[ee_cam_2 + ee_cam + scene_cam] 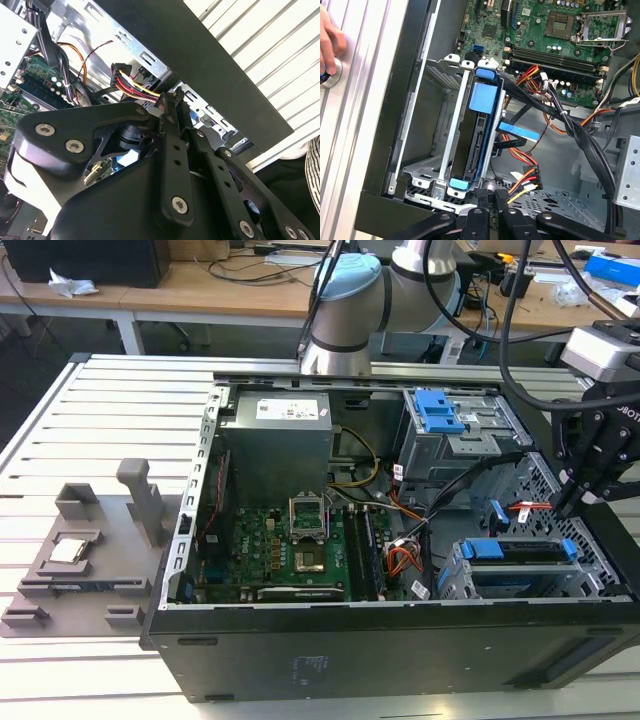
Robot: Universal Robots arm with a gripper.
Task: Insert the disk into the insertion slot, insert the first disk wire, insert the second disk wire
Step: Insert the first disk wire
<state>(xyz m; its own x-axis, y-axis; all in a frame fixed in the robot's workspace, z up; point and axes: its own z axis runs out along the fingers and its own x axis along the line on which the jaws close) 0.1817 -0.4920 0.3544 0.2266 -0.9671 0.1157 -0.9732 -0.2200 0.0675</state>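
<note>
The disk (520, 552) sits inside the insertion slot (455, 580), the low grey cage at the case's front corner on the exterior view's right. Its blue carrier (482, 100) lies flush between the cage rails, and its connector edge (477, 145) faces the case interior. My gripper (570, 505) hangs just beside the cage. In both wrist views its fingers are pressed together on a disk wire of yellow, red and black strands (145, 90) ending in a black plug (530, 181). That plug hangs free beside the disk. A flat blue-tabbed data wire (517, 131) lies loose nearby.
A thick black cable bundle (570, 125) crosses above the motherboard (300, 550). A taller cage with a blue latch (440, 412) stands at the back. A grey fixture (75, 550) lies outside the case. A person's hand (330, 45) rests on the slatted table.
</note>
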